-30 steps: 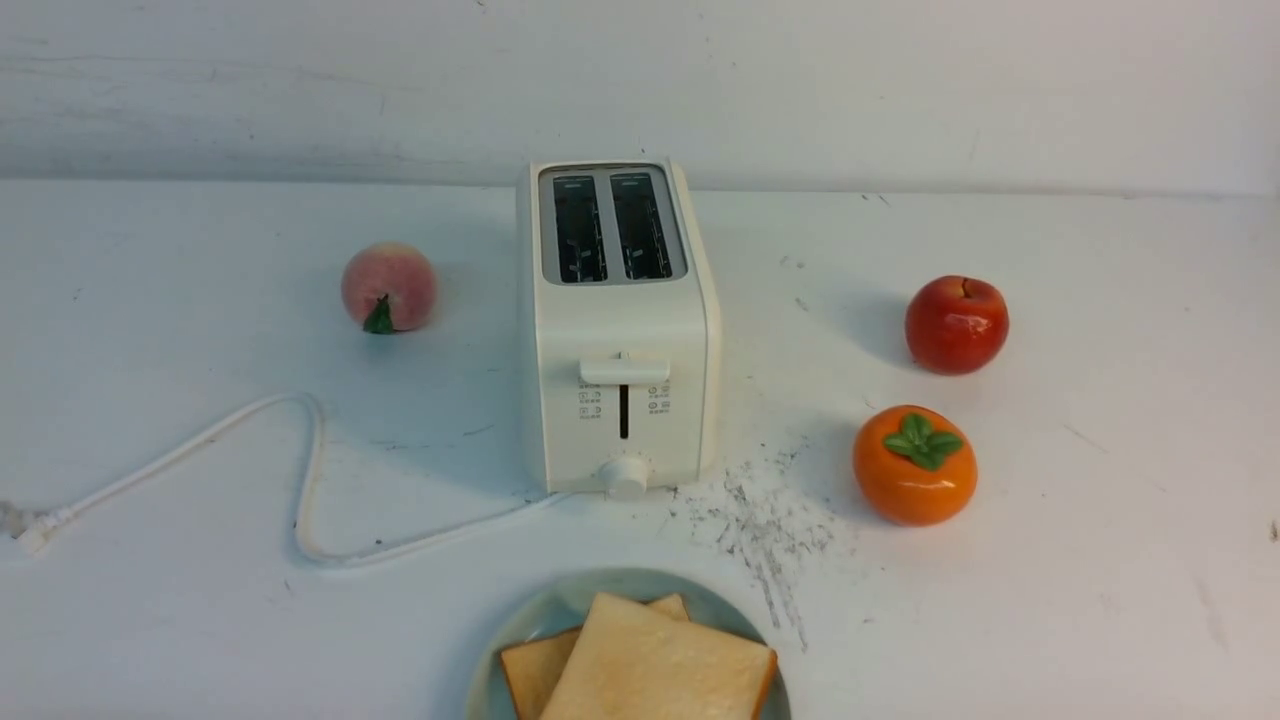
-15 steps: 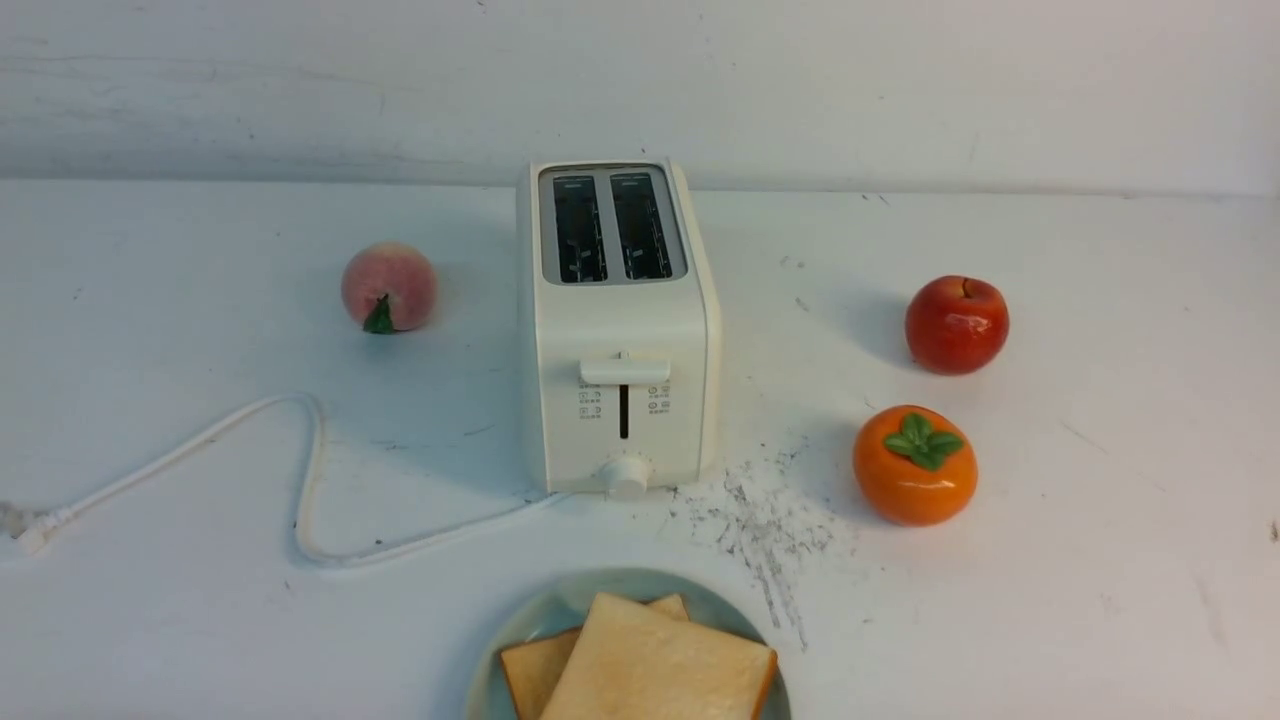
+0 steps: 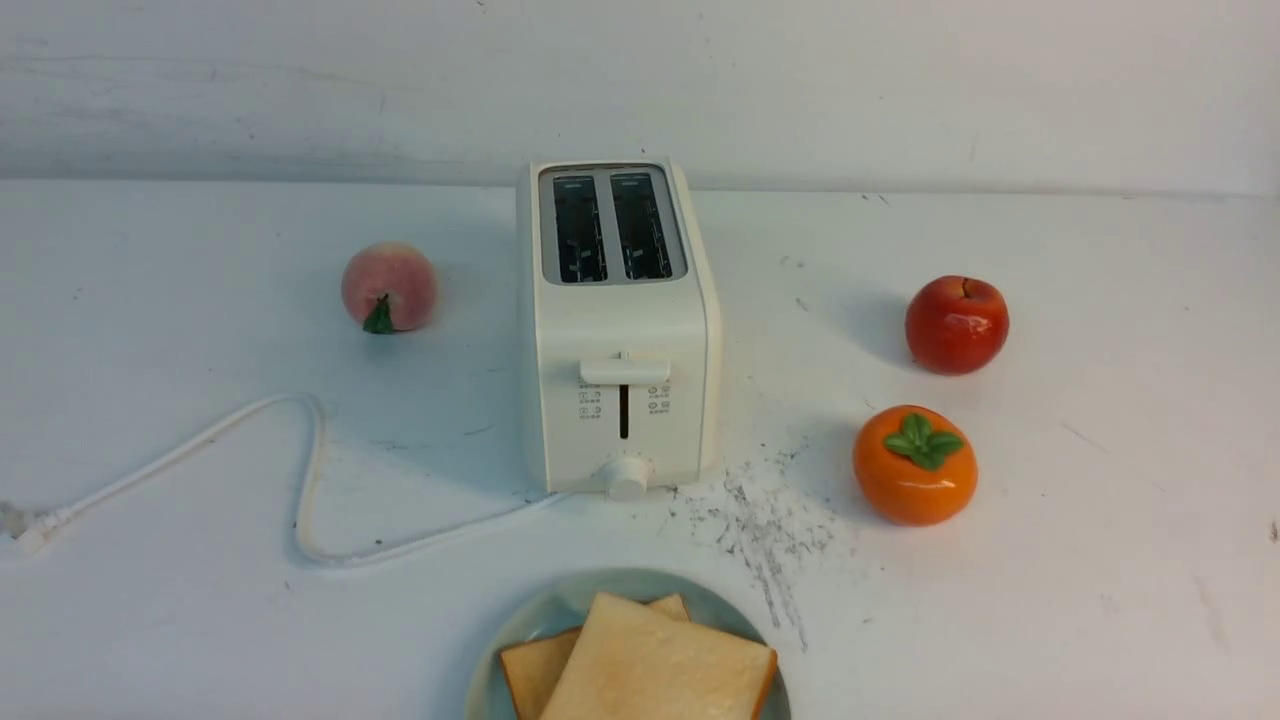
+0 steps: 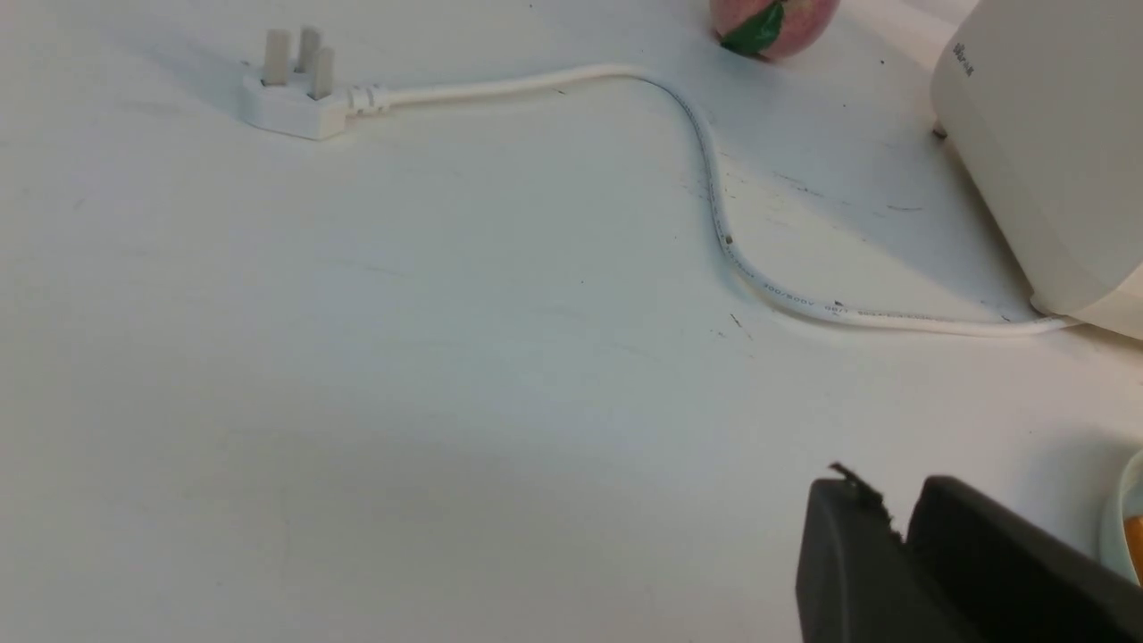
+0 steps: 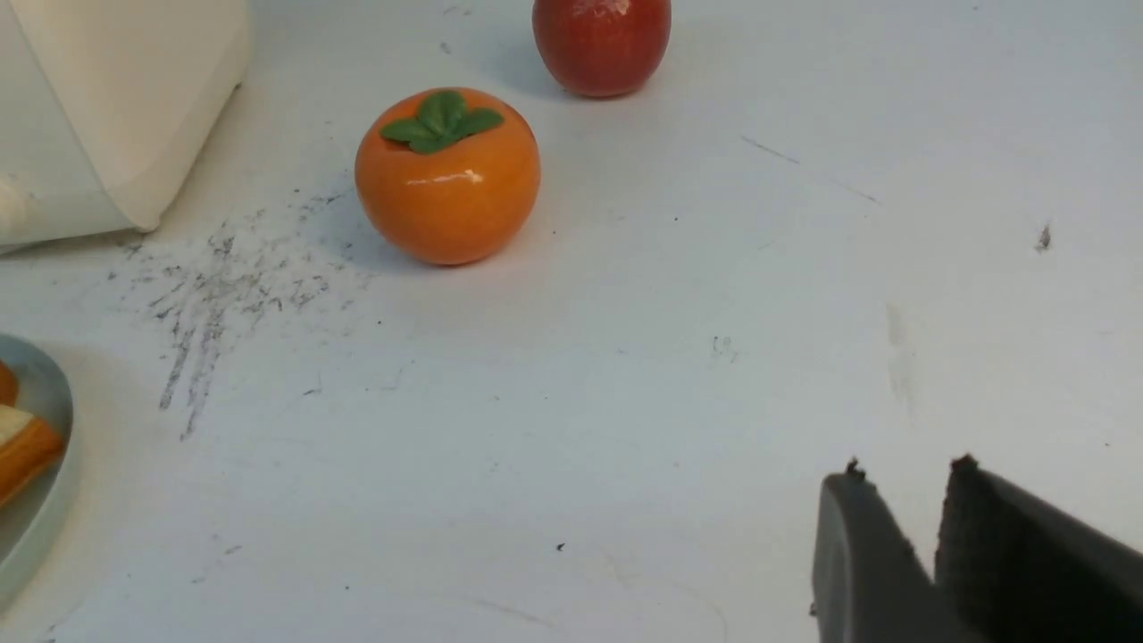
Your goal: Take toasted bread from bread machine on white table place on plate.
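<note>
No change is noted since earlier frames. Two square, matte toasted bread slices are stacked on the glossy round plate. The left gripper and right gripper are seen slightly parted, empty.

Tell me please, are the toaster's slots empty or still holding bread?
Empty: both slots of the toaster look dark and bare, and two toast slices lie on the plate.
</note>
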